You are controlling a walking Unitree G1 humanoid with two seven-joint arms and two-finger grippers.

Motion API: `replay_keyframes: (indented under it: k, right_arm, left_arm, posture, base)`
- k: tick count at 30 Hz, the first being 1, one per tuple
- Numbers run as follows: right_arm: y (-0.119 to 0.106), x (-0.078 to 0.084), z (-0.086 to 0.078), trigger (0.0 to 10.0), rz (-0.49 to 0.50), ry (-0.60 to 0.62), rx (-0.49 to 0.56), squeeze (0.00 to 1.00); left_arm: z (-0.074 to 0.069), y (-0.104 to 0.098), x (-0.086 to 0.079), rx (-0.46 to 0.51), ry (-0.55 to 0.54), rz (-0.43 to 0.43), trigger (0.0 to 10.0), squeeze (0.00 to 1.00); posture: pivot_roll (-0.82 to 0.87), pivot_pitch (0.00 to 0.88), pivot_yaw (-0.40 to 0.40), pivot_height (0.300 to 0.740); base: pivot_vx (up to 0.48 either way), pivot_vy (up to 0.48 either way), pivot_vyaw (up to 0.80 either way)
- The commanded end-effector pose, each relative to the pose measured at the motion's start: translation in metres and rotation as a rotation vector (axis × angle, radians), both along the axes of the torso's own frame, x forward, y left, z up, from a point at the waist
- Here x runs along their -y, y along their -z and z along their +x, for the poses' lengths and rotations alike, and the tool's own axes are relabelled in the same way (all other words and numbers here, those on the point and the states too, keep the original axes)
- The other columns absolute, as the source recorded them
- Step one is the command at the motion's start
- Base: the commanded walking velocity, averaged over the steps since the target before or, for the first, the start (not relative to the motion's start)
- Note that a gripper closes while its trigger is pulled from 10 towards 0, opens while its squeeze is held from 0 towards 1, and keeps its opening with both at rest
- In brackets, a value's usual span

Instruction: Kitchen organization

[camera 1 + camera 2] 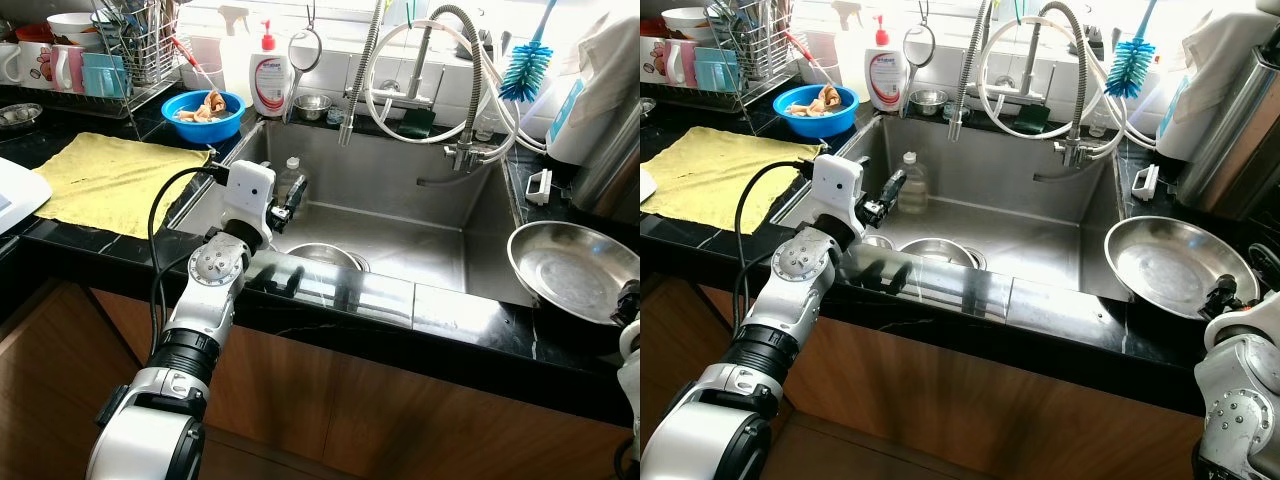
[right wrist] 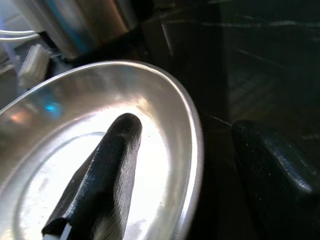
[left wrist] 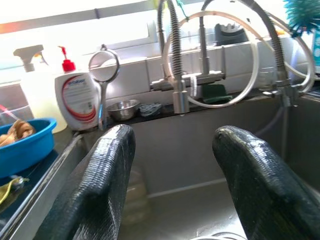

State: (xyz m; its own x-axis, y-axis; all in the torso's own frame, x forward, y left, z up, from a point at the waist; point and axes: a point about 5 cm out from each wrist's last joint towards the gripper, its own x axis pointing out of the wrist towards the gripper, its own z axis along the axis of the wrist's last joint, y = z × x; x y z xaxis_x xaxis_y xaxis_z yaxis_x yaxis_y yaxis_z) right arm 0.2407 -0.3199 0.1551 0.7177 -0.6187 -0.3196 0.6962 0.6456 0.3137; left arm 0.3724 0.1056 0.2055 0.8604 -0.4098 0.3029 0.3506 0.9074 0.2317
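Right wrist view shows the right gripper (image 2: 185, 165) with wide jaws around the pan (image 2: 75, 125) rim, probably to lift it, while the left gripper (image 3: 172, 185) hangs wide over the sink (image 1: 400, 180).

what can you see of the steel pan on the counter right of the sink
The steel pan is a wide, shallow, round dish of shiny bare metal with a rolled rim and nothing in it. It rests on the black counter right of the sink, slightly tilted, its edge overhanging the basin. The right gripper straddles its near rim, one finger over the inside, the other outside; the jaws stand apart, not clamped.
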Motion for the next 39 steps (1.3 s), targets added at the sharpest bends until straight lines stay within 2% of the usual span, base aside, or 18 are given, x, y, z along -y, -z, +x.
replay_keyframes:
  k: [1, 4, 5, 18, 32, 36, 39]
  right_arm:
    - [0.003, 0.0, 0.001, 10.0, 0.043, 0.012, 0.01, 0.0]
    - [0.003, -0.001, 0.002, 9.8, 0.045, 0.011, 0.009, 0.0]
    - [0.004, -0.002, 0.002, 0.0, 0.052, 0.011, 0.01, 0.0]
    - [0.005, -0.007, 0.005, 0.0, 0.07, -0.003, 0.028, 0.0]
    - [0.001, -0.012, 0.01, 0.0, 0.047, -0.021, 0.059, 0.0]
    - [-0.006, -0.012, 0.013, 0.0, 0.011, -0.018, 0.105, 0.0]
    - [-0.016, -0.011, 0.014, 0.0, -0.07, -0.023, 0.157, 0.0]
  left_arm:
    - [-0.003, -0.002, 0.003, 0.021, 0.016, 0.024, 10.0, 0.0]
    - [-0.003, -0.001, 0.003, 0.018, 0.02, 0.027, 10.0, 0.0]
    - [-0.003, 0.0, 0.003, 0.015, 0.024, 0.03, 10.0, 0.0]
    - [-0.006, -0.001, 0.007, 0.018, 0.053, 0.044, 10.0, 0.0]
    - [-0.004, -0.002, 0.005, 0.009, 0.037, 0.025, 10.0, 0.0]
    - [-0.002, -0.004, 0.002, 0.004, 0.017, -0.008, 10.0, 0.0]
    - [-0.001, -0.006, 0.001, 0.004, 0.004, -0.022, 10.0, 0.0]
  posture:
    - [0.06, 0.0, -0.037, 0.74]
    - [0.06, 0.0, -0.037, 0.74]
    - [0.06, 0.0, -0.036, 0.74]
    - [0.06, 0.0, -0.033, 0.74]
    - [0.06, 0.0, -0.034, 0.74]
    - [0.06, 0.0, -0.033, 0.74]
    - [0.06, 0.0, -0.033, 0.74]
  base:
    - [0.0, 0.0, 0.0]
    - [0.0, 0.0, 0.0]
    - [0.0, 0.0, 0.0]
    - [0.0, 0.0, 0.0]
    - [0.0, 0.0, 0.0]
    - [0.0, 0.0, 0.0]
    - [0.0, 0.0, 0.0]
